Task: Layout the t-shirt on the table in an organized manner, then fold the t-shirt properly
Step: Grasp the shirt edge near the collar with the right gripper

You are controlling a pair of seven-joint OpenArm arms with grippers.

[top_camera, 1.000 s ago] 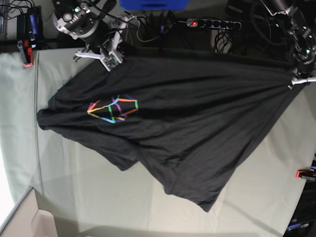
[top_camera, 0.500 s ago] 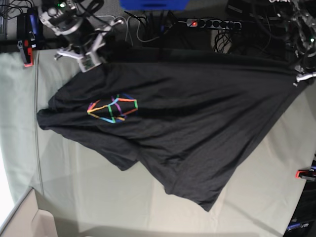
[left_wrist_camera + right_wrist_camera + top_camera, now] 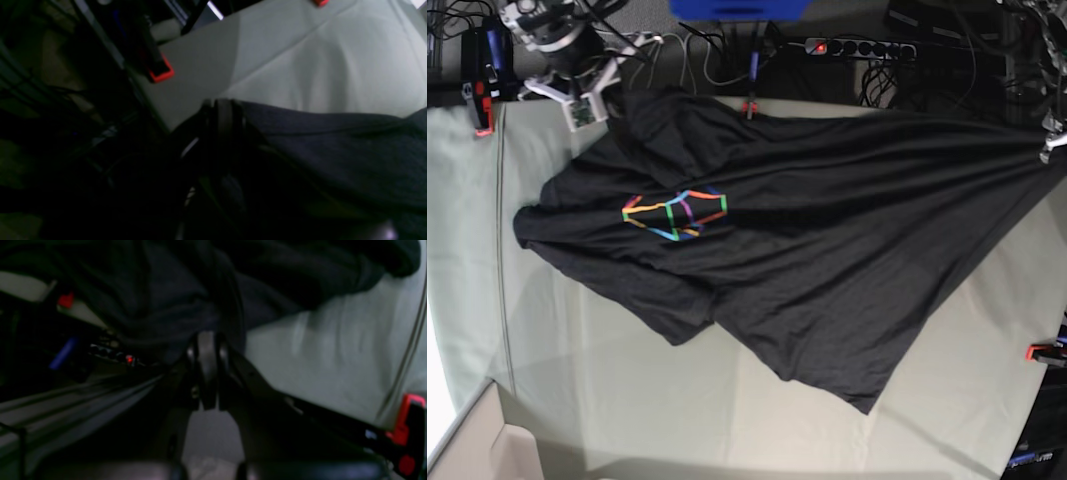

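The black t-shirt is stretched wide across the pale green table, its rainbow graphic facing up. At the base view's top left, my right gripper is shut near one edge of the shirt. In the right wrist view its fingers are pressed together above dark fabric. My left gripper pulls the opposite corner at the far right edge. The left wrist view shows its fingers shut on the shirt's hem. The shirt's lower part lies creased on the table.
Red-orange clamps sit at the table's edges. A power strip, cables and a blue box lie behind the far edge. A pale box corner shows at the bottom left.
The right arm moved outward and the left arm rose. The shirt's upper edge sank and went slack at the left, and the graphic shifted slightly right and up.
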